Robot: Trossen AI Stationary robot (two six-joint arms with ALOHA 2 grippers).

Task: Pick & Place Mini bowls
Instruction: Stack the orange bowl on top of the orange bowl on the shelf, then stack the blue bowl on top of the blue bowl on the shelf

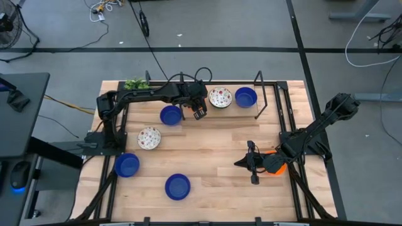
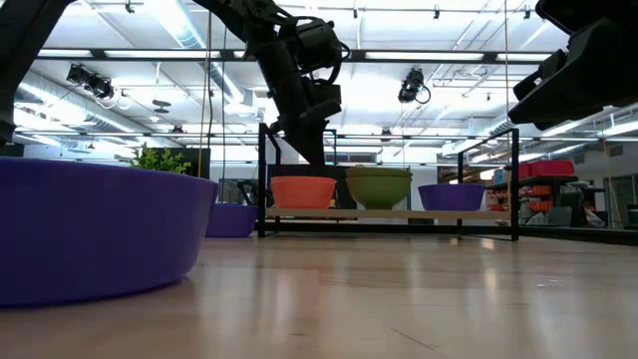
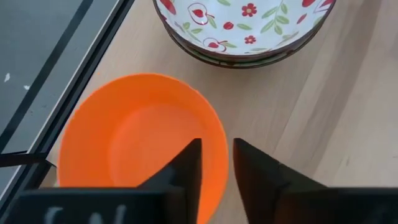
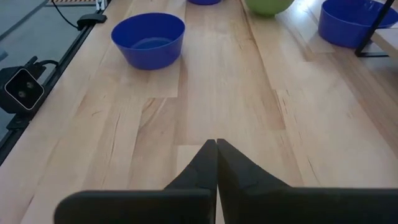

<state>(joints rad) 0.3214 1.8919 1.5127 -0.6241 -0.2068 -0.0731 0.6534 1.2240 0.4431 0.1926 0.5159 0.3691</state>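
Two smooth round bowls, one orange (image 3: 140, 140) and one floral (image 3: 245, 25), fill the left wrist view, the left gripper's (image 3: 216, 163) slightly parted jaws straddling the orange rim, hidden from above; the right gripper's (image 4: 216, 155) jaws are closed, empty.

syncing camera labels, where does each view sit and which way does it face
high view: above the table, looking straight down; both arms show, with the left gripper and the right gripper.
low view: at table height, looking level across; the left arm hangs over the orange bowl.
left wrist view: looks down past its slightly parted fingers at that orange bowl and a floral bowl.
right wrist view: looks along the tabletop past shut fingers at a blue bowl.
shared: low and left wrist views both show the orange bowl.
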